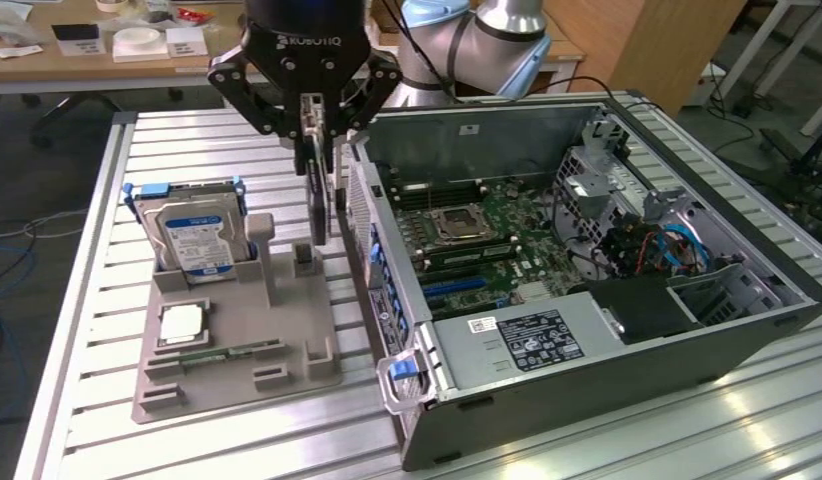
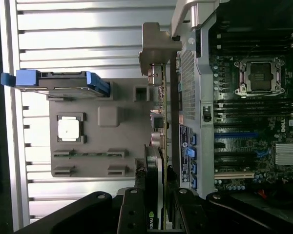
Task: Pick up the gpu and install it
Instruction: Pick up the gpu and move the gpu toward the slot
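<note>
While the hand (image 1: 314, 128) pinches the gpu (image 1: 318, 200) by its top edge, the card hangs upright, edge-on, above the grey holder (image 1: 238, 350) on the worktop (image 1: 184, 140). The open PC case (image 1: 585, 400) is at its 3 o'clock, the hard drive (image 1: 191, 235) at 9. My call: keep the card plumb, grip square, lower edge clear of the case wall.

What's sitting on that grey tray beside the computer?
An upright hard drive, a flat processor chip and a memory stick. The gripper holds the gpu on edge over the tray; the card covers whatever lies directly under it.
</note>
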Robot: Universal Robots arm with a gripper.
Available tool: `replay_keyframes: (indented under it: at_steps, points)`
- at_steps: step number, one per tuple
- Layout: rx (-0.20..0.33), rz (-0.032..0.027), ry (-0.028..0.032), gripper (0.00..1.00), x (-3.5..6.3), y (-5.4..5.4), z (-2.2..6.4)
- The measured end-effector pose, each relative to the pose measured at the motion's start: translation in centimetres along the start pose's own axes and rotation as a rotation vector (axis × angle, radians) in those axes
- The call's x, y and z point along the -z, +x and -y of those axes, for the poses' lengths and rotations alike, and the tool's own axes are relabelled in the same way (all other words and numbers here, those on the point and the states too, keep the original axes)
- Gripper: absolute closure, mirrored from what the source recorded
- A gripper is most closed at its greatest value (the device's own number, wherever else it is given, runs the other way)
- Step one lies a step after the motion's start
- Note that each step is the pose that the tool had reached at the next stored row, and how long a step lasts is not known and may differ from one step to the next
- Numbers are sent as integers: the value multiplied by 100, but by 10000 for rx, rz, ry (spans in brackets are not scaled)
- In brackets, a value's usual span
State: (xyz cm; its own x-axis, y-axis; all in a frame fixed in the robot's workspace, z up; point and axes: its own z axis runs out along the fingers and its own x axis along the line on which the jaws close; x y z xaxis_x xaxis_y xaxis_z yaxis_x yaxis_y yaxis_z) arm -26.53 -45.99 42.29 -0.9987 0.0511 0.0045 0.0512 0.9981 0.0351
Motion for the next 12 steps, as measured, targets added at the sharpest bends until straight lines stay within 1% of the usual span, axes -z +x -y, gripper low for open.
replay_keyframes:
  at_steps: [12]
  points:
    - [-1,-2,-5,73,2,-389,-24]
